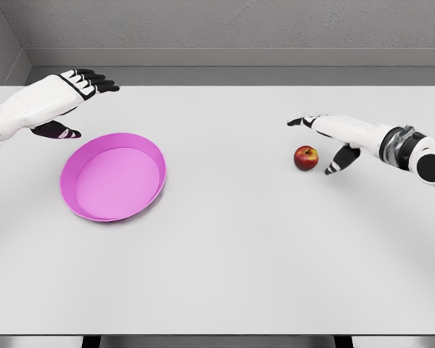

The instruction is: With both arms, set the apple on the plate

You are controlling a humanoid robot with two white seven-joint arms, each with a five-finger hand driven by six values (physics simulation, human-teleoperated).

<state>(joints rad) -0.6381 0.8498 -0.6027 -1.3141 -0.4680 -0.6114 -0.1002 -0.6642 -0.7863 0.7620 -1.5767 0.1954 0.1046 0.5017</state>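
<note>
The small round red apple (306, 157) sits on the white surface (239, 254), just beside the right robot hand (332, 141), whose fingers are spread and hold nothing. A bump could roll it away. The left robot hand (61, 101), also spread, waits near the pink plastic plate (113, 176), far from the apple.

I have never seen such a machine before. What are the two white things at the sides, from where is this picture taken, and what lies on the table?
This is a simulator's render, seen from a camera on a humanoid robot's head, looking down at a white table. The white things are its arms, each ending in a five-finger hand. The left hand hovers open behind a pink plate. The right hand is open beside a small red apple, its fingers spread around it but not closed. Nothing is held yet; the plate is empty.
</note>
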